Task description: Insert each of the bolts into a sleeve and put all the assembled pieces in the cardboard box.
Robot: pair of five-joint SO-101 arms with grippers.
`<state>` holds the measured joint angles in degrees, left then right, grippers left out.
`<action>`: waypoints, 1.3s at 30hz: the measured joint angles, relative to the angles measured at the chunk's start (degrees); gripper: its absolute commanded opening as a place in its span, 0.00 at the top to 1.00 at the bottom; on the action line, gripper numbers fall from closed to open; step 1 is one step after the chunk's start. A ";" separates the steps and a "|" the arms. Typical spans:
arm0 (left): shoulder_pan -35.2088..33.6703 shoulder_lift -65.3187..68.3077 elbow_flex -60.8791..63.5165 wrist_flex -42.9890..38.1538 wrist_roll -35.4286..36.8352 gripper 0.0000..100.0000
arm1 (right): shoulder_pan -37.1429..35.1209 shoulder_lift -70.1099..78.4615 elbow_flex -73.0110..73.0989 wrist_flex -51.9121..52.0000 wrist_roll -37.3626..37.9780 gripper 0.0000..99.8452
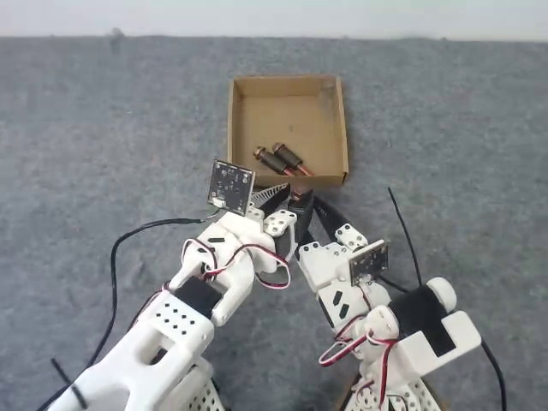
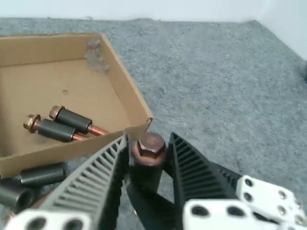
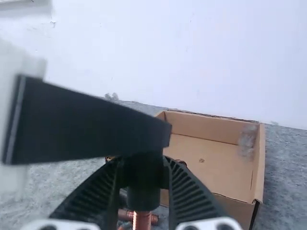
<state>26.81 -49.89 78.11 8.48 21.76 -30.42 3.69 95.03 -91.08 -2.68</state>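
Note:
The cardboard box [image 1: 229, 128] sits at the back middle of the grey mat, with two assembled pieces [image 1: 278, 159] lying against its front wall. Both arms meet just in front of that wall. My left gripper [image 2: 148, 141] is part open around a copper-headed bolt [image 2: 149, 146] that stands in a black sleeve [image 2: 144, 175]. From the other side, my right gripper [image 3: 141, 166] is shut on the same black sleeve [image 3: 142, 184]. The bolt's copper thread [image 3: 141, 220] sticks out of the sleeve's end. In the high view the left gripper [image 1: 284, 197] and right gripper [image 1: 306, 208] touch tips.
Two loose black sleeves [image 2: 42, 174] lie on the mat outside the box's front wall [image 2: 72, 151], close to the left gripper. A black finger of the left arm [image 3: 86, 127] crosses the right wrist view. Cables trail on the mat beside both arms.

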 measured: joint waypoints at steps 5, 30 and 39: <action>0.00 0.00 0.00 0.00 0.00 0.87 | 0.00 0.00 0.00 0.00 0.00 0.99; -5.19 -27.87 0.97 11.25 0.00 0.87 | 1.93 0.00 0.00 0.00 0.00 0.99; -17.85 -40.09 0.97 23.38 0.09 0.87 | 1.93 0.00 0.00 0.00 0.00 0.99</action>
<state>8.97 -89.98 79.08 31.87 21.85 -28.48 3.69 95.03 -91.08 -2.68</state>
